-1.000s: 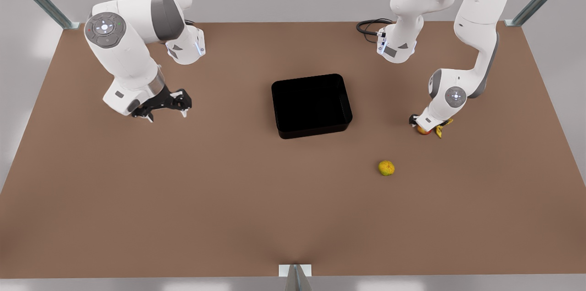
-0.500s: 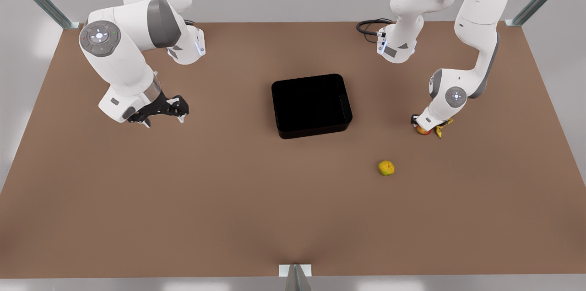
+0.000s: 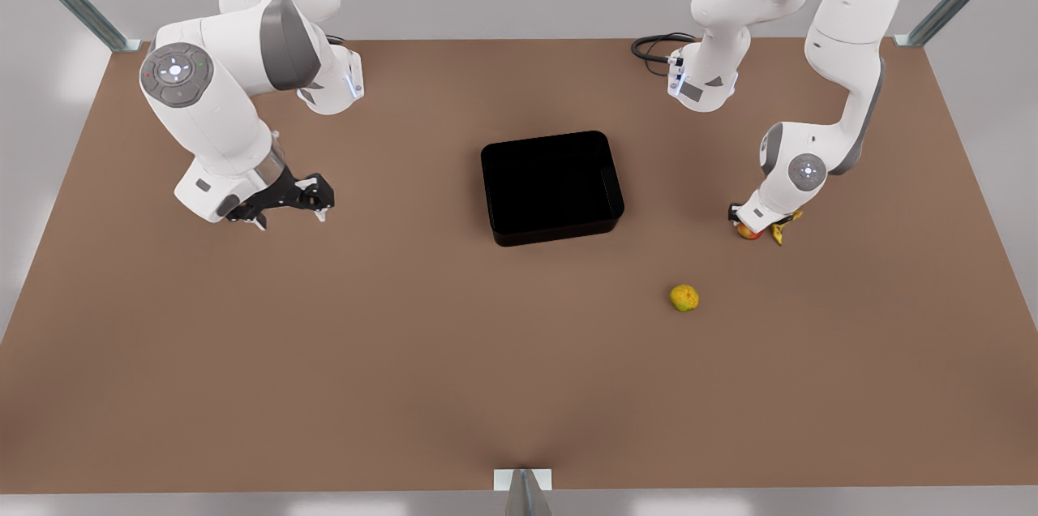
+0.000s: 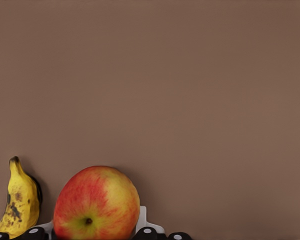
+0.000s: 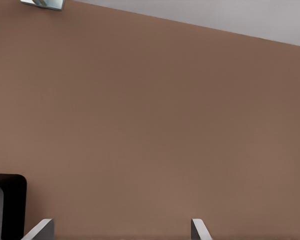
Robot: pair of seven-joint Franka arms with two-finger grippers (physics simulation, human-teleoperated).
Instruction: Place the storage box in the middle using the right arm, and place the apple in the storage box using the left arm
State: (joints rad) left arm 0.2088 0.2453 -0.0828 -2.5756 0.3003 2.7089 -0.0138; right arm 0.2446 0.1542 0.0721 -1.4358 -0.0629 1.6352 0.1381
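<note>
The glossy black storage box [image 3: 551, 187] sits mid-table; one corner of the box [image 5: 7, 205] shows in the right wrist view. At the front view's right, my left gripper [image 3: 748, 225] is down on the table with its fingers on both sides of the red-yellow apple [image 4: 96, 200], which rests on the tabletop. In the front view the apple [image 3: 748, 232] peeks out under the wrist. My right gripper [image 3: 292, 217] hovers open at the front view's left, well away from the box, with nothing between its fingers [image 5: 42, 229].
A spotted yellow banana [image 4: 17, 200] lies right beside the apple, and the banana [image 3: 780, 230] also pokes out from under the wrist in the front view. A yellow-green round fruit [image 3: 684, 298] lies nearer the table's front. Both arm bases stand at the back edge.
The right arm has shifted only slightly at the front view's left, with its gripper still open. The left gripper has stayed at the apple.
</note>
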